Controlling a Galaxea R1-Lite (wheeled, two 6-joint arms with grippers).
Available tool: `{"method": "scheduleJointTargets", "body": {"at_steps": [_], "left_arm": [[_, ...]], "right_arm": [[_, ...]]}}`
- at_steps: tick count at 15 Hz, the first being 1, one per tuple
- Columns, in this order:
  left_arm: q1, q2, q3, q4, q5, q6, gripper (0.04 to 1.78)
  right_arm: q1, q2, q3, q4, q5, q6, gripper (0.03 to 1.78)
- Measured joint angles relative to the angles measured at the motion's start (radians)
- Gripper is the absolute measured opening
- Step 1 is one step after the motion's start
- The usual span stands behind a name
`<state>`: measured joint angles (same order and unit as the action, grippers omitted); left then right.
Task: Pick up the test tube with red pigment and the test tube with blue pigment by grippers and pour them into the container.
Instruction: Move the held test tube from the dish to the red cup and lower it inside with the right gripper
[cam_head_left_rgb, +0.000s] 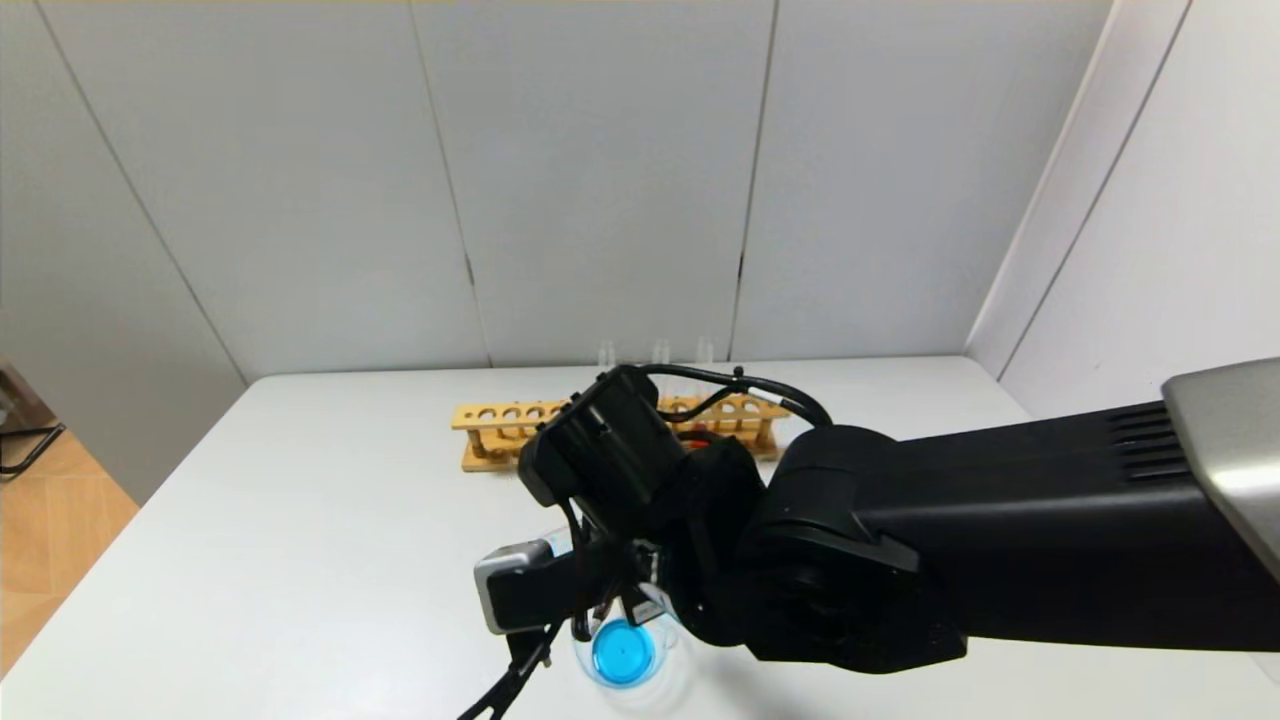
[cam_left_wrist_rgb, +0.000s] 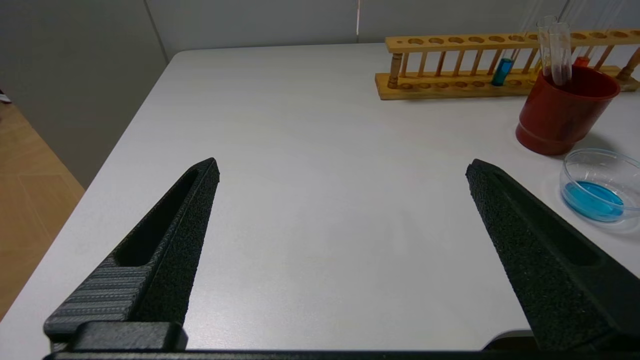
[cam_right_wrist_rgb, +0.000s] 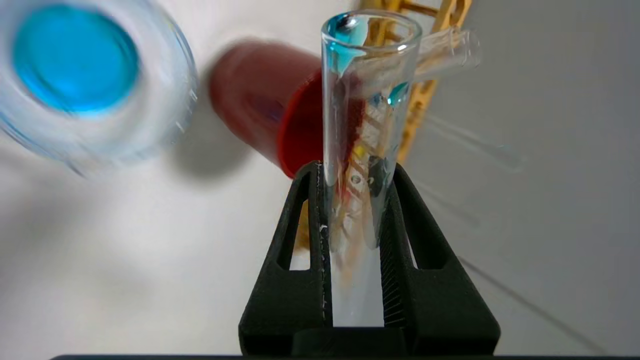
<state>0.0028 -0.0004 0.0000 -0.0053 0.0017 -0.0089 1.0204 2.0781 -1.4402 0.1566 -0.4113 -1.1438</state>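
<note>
My right gripper (cam_right_wrist_rgb: 352, 172) is shut on the test tube with blue pigment (cam_right_wrist_rgb: 370, 100), a clear tube that holds only blue drops near its mouth. In the head view the right gripper (cam_head_left_rgb: 615, 590) hangs just above the container (cam_head_left_rgb: 672, 640), a low clear beaker with blue liquid in it (cam_right_wrist_rgb: 170, 100). The test tube with red pigment (cam_left_wrist_rgb: 581, 61) stands in the wooden rack (cam_left_wrist_rgb: 450, 85) behind the red cup. My left gripper (cam_left_wrist_rgb: 342, 167) is open and empty, low over bare table, left of the beaker (cam_left_wrist_rgb: 590, 157).
A dark-red cup (cam_left_wrist_rgb: 560, 120) with two empty clear tubes (cam_left_wrist_rgb: 555, 50) stands between rack and beaker. A teal-liquid tube (cam_left_wrist_rgb: 502, 71) sits in the rack. The rack runs along the table's back (cam_head_left_rgb: 500, 415). The table's left edge drops to a wooden floor (cam_left_wrist_rgb: 30, 200).
</note>
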Motion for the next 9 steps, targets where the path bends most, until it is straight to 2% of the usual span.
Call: {"method": "scheduleJointTargets", "body": {"at_steps": [2, 4, 5, 7, 9], "left_arm": [[0.0, 0.0, 0.0, 0.0, 0.0, 0.0, 1.75], [0.0, 0.0, 0.0, 0.0, 0.0, 0.0, 1.75], [0.0, 0.0, 0.0, 0.0, 0.0, 0.0, 1.75], [0.0, 0.0, 0.0, 0.0, -0.001, 0.0, 1.75], [0.0, 0.0, 0.0, 0.0, 0.0, 0.0, 1.75]], "right_arm": [[-0.001, -0.023, 0.021, -0.024, 0.093, 0.199, 0.36], [-0.003, -0.037, 0.042, -0.129, 0.161, 0.438, 0.36], [-0.003, -0.041, 0.054, -0.219, 0.177, 0.555, 0.36], [-0.006, -0.047, 0.088, -0.444, 0.182, 0.782, 0.36], [-0.02, -0.059, 0.134, -0.666, 0.169, 0.958, 0.36]]}}
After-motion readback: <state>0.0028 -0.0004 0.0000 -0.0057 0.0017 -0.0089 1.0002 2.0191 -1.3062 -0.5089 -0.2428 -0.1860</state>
